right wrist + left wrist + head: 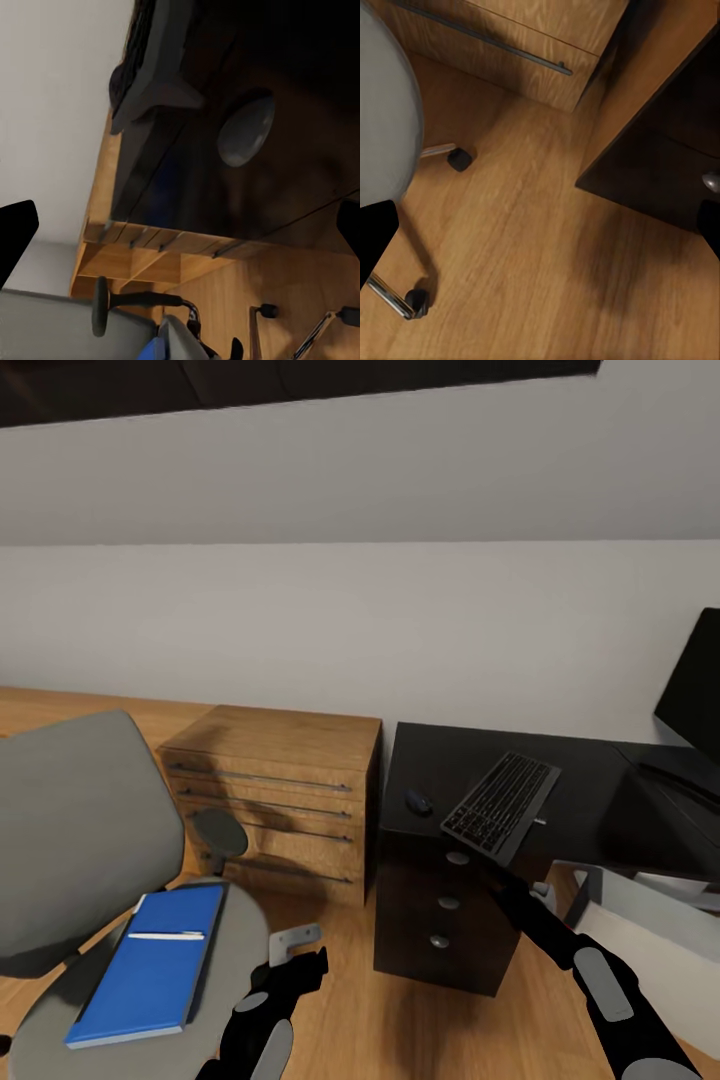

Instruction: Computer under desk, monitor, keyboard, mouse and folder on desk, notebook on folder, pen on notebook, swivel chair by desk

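At frame edge, monitor (695,685) half cropped

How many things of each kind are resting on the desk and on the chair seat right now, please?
On the desk:
keyboard: 1
mouse: 1
monitor: 1
On the chair seat:
blue folder: 1
pen: 1
Total: 5

Black arms (600,980) with grey oval pads
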